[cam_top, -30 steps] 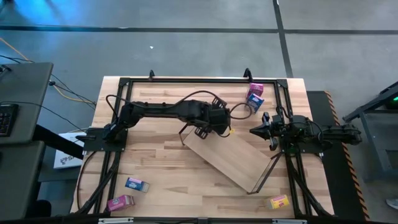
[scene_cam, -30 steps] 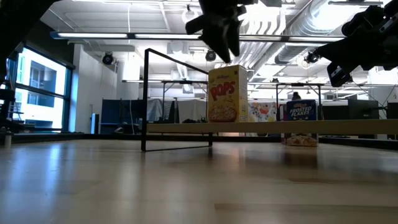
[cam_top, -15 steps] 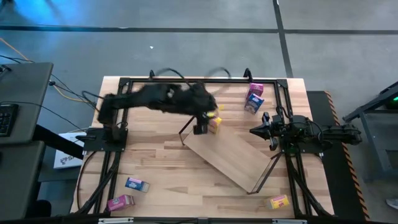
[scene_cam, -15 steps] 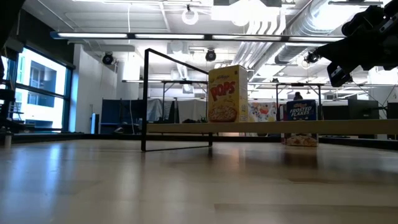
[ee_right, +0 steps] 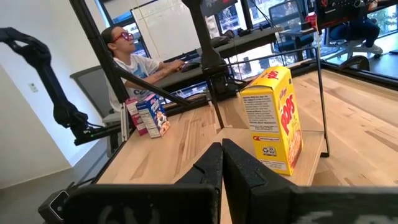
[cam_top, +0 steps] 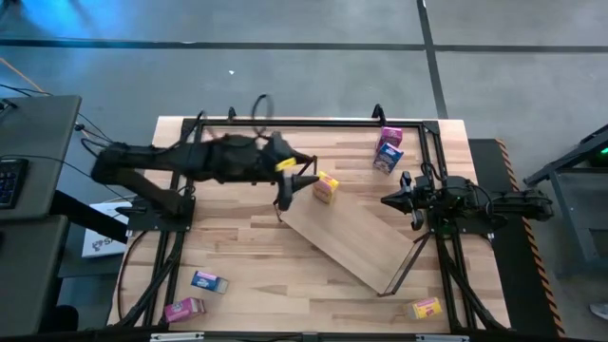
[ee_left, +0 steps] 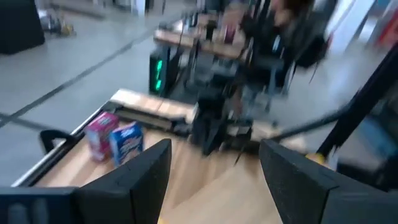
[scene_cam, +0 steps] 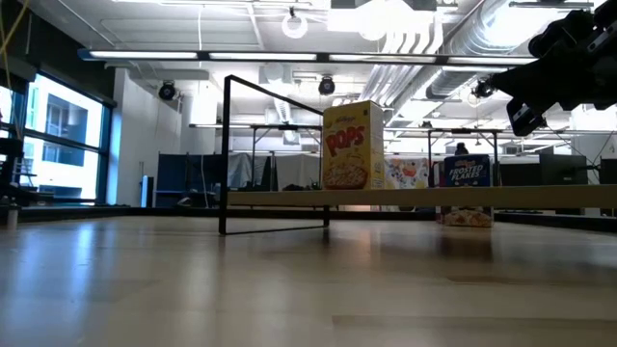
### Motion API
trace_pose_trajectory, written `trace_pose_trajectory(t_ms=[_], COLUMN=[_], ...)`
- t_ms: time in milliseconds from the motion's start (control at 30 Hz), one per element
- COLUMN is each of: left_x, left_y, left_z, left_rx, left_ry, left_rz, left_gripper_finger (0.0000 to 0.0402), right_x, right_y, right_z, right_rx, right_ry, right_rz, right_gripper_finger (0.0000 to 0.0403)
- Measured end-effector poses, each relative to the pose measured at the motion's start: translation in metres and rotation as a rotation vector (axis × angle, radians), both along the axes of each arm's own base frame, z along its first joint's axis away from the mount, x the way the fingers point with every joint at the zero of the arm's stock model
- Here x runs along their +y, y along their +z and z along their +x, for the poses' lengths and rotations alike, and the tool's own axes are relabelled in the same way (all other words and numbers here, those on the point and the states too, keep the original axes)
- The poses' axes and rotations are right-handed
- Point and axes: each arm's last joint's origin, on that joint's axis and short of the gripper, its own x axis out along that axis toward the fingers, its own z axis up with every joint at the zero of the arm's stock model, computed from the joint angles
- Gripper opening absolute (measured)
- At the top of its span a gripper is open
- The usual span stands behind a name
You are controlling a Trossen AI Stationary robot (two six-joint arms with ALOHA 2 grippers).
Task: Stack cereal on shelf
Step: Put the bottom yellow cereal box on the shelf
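One yellow cereal box [cam_top: 326, 186] stands on the shelf [cam_top: 356, 237]; its printed front shows from table height and from the right wrist. Left gripper [cam_top: 290, 183] fingers spread, empty, blurred; right gripper [cam_top: 391, 200] fingers pressed together.

One cereal box [cam_top: 326, 186] stands on the shelf [cam_top: 356, 239] at its far-left end, two boxes [cam_top: 389, 149] lie behind it, three [cam_top: 196, 294] on the tabletop [cam_top: 247, 256] in front.

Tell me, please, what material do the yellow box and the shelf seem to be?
The yellow box looks like printed cardboard: folded edges, slightly glossy print. The shelf board looks like pale wood with visible grain, matte; its end frames look like thin black metal wire, probably painted.
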Motion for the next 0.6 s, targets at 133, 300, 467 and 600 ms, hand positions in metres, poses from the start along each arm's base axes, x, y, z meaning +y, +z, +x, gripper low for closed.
trace_pose_trajectory(t_ms=[133,300,467,600], left_x=[-0.004,-0.006,-0.006,-0.009], left_y=[-0.017,-0.024,-0.024,-0.024], left_z=[-0.016,-0.030,-0.031,-0.031], left_rx=[-0.173,-0.267,-0.271,-0.268], left_ry=[0.014,0.042,0.040,0.022], left_rz=[-0.046,-0.103,-0.114,-0.103], left_gripper_finger=[0.0234,0.0234,0.0234,0.0234], right_x=[0.000,0.000,0.000,0.000], right_y=[0.000,0.000,0.000,0.000], right_z=[0.000,0.000,0.000,0.000], right_rx=[-0.001,-0.001,0.002,0.005], right_ry=[0.000,0.000,0.000,0.000], right_rz=[0.000,0.000,0.000,0.000], right_gripper_finger=[0.0000,0.0000,0.0000,0.0000])
